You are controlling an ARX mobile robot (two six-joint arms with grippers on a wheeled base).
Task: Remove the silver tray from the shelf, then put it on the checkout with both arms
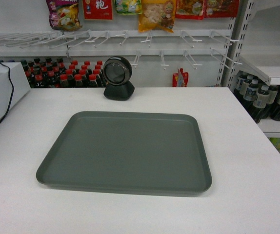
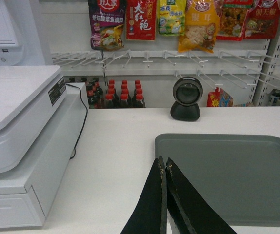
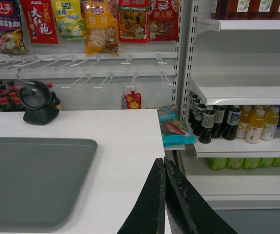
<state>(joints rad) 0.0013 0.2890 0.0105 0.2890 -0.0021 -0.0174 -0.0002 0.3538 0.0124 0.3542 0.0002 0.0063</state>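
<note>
At the far left a boxy white till unit (image 2: 18, 141) stands on the wide white matte checkout counter (image 1: 23, 146), a thin black cable (image 2: 81, 122) trailing down its side. The left arm's thin black pincer gripper (image 2: 165, 163) points forward, held short of the tray, its two fingers pressed together with nothing between them. The large flat grey-green tray with rounded corners and a low rim (image 1: 128, 151) lies flat in the middle of the counter, bare. Behind it sits the round black scanner (image 1: 118, 78), apart from the tray. The right arm's black pincer gripper (image 3: 164, 163) is likewise clenched on nothing, pointing forward, short of the tray. Further right are glossy white shelf boards (image 3: 247, 92) with bottled drinks (image 3: 228, 124).
</note>
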